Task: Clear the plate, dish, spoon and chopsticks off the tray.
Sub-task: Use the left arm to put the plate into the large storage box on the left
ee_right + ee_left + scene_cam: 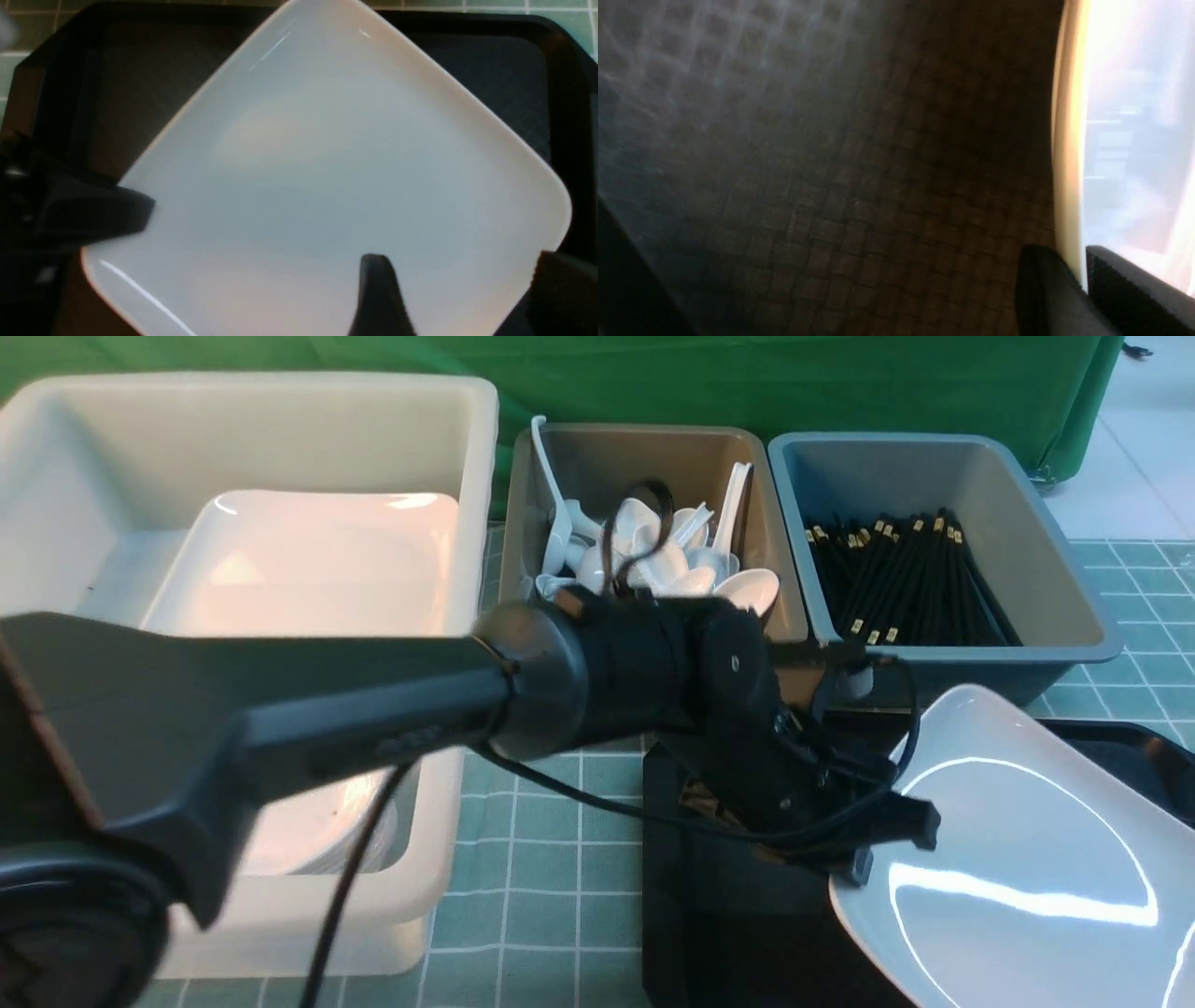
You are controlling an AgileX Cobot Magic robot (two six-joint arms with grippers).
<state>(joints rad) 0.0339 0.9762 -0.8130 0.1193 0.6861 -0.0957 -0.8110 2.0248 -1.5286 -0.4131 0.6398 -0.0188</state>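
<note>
The large white square plate (1027, 859) is tilted, with its left edge raised over the black tray (709, 915). My left gripper (887, 840) is shut on the plate's left rim. In the left wrist view its jaws (1083, 275) pinch the cream rim (1069, 163) above the tray's textured surface (831, 186). My right gripper (462, 275) is open and empty, hovering over the plate (336, 163) near its corner; it is not in the front view. No loose spoon, chopsticks or small dish show on the tray (560, 70).
A big white tub (448, 448) at the back left holds stacked white plates (308, 569). A brown tub (644, 457) holds several white spoons. A grey tub (943, 467) holds several black chopsticks. My left arm (373, 709) spans the foreground.
</note>
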